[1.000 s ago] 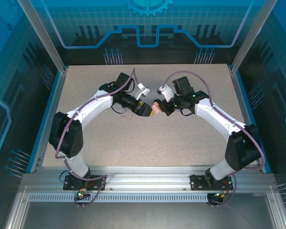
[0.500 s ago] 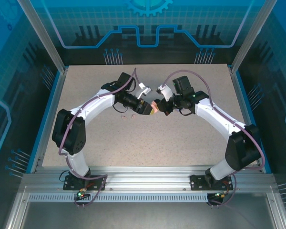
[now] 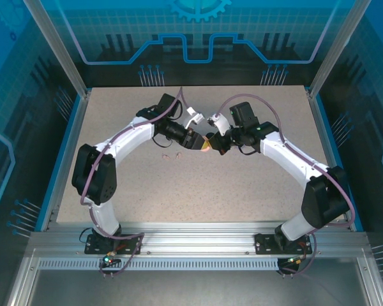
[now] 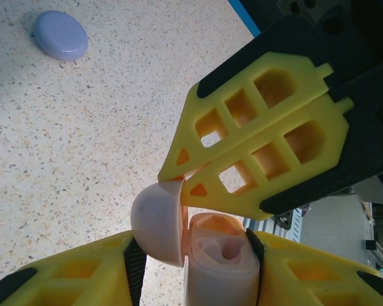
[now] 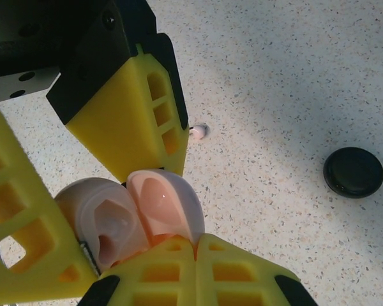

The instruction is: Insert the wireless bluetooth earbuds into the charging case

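Item: pink charging case (image 4: 220, 271), at the centre of the top view where both arms meet, and by my reading lifted off the table (image 3: 255, 191). Left pincer (image 4: 191, 247): closed around the case's base with a finger on each flank, and the moulded inside faces the camera with no earbud that I can make out. Right pincer (image 5: 195, 241): shut tight with its tips against the rim of the lid (image 4: 154, 220), which is swung open; I cannot tell whether it nips the rim or only props it. Pale pink earbuds (image 3: 166, 155): two lie loose on the table left of centre in the top view, near the left arm and apart from the case. Lavender case (image 4: 59, 35): closed, upper left of the left wrist view. Black case (image 5: 353, 171): closed, right side of the right wrist view. Step in hand, as I judge it: steadying the opened case ready for loading. To do it well, I would hold the base grip square and low so both wells stay unobstructed, and squeeze only enough to stop the base twisting. I would free the lid only once it stands open unaided. Each earbud should then be taken by its stem and matched to its well.
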You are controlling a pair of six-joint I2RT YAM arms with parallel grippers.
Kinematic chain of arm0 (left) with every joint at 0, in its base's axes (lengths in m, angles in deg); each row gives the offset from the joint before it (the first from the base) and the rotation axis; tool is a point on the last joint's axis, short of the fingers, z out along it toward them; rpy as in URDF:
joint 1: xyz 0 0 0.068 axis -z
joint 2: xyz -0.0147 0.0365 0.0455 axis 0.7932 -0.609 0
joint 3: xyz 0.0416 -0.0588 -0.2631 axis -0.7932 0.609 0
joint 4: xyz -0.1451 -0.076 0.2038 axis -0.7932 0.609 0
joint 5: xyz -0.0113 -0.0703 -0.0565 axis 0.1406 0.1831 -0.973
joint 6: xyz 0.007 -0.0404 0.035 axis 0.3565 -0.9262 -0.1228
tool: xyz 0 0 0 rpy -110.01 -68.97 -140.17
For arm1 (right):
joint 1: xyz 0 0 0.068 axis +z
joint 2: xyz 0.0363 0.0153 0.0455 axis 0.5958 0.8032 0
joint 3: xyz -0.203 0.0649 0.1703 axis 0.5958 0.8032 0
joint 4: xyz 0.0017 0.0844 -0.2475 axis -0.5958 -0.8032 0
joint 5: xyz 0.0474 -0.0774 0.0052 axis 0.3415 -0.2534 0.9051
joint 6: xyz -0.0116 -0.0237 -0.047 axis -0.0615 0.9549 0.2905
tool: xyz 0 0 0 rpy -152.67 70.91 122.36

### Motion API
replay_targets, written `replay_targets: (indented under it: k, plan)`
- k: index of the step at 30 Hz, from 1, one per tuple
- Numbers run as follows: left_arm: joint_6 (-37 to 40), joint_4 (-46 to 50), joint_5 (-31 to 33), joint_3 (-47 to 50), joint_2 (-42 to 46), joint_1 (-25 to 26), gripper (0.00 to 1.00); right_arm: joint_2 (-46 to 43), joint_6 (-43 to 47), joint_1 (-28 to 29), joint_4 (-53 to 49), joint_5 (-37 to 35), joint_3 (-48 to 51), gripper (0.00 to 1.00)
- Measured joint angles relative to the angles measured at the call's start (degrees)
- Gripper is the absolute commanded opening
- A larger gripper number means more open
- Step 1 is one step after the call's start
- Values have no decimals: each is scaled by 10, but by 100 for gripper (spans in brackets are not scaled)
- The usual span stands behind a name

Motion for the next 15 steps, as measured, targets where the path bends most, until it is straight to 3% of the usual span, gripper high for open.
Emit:
replay_targets:
  k: [15]
  plan:
    - [0, 1, -43, 0, 0, -17, 47, 0, 0, 0, 6, -3, 0, 0]
